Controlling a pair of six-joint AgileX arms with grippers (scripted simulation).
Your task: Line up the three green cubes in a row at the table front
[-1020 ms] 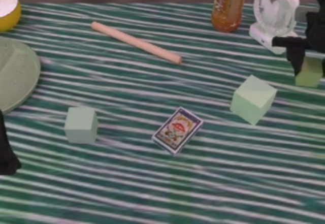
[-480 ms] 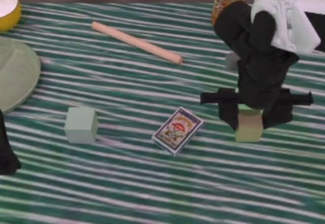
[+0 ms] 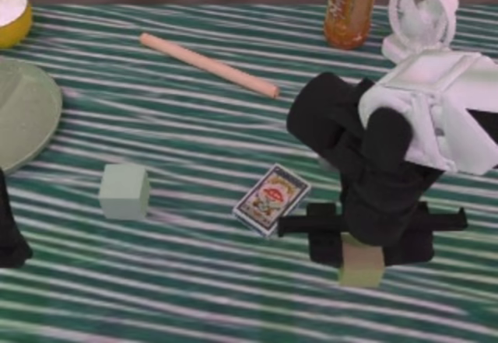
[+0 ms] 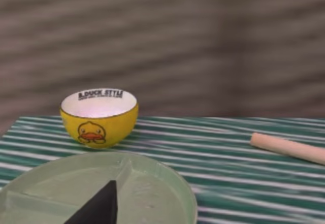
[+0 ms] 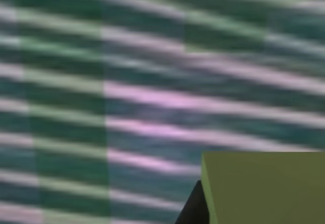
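Movement since half a second ago: the right gripper (image 3: 362,253) has carried the small olive cube (image 3: 362,267) from near the middle of the right half down toward the front edge, and it now sits at about five o'clock from the table (image 3: 194,296) centre in the top view. Its jaws are clamped on that cube, one black finger on each side, and the right wrist view shows the olive face (image 5: 264,186) low over the striped cloth; whether it already touches the cloth I cannot tell. This looks like the placing step for the first cube of the row.

The medium mint cube (image 3: 124,191) has not shifted; it rests at nine o'clock, well apart from the gripper. The large mint cube was visible a second ago at three o'clock, but the right arm now covers that spot, so I cannot see it.

The playing-card box (image 3: 272,200) lies just at eleven o'clock of the held cube, near the gripper's left finger, so any sideways move risks brushing it. Open cloth runs along the front from six to eight o'clock, room enough for the other two cubes. The left gripper (image 3: 12,238) is parked at the nine o'clock edge beside the pale plate (image 3: 27,113); its jaws cannot be judged.
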